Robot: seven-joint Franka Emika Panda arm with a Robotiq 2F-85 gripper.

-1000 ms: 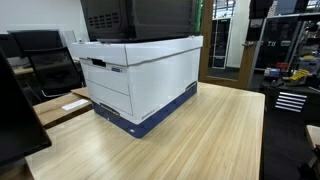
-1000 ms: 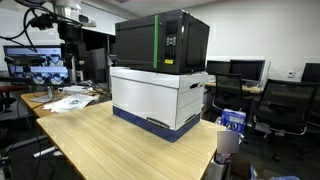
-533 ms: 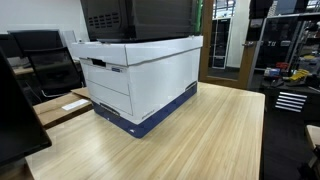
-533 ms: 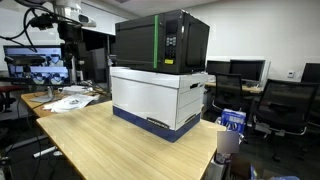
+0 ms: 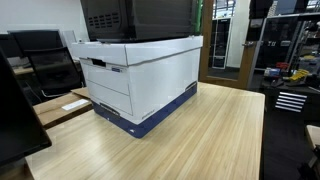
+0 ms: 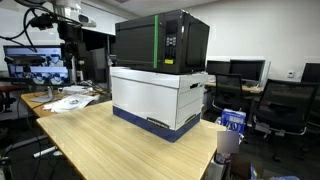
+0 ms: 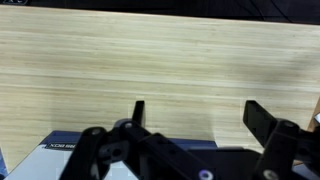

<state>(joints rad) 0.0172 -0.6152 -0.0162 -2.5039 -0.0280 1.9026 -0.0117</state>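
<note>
Wrist view, from the left: a corner of the white box peeks in low, and the gripper hovers over bare bench, fingers wide apart and empty. The box carries a black appliance. This looks like an approach stage; the next move calls for lining up on the box.

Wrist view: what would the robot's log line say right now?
fingers: open, holding nothing | under them: wooden table | nearby: white box | on box: black appliance

An office or lab: black swivel chairs, computer monitors, a long pale wooden desk, and a white cardboard file box.
</note>
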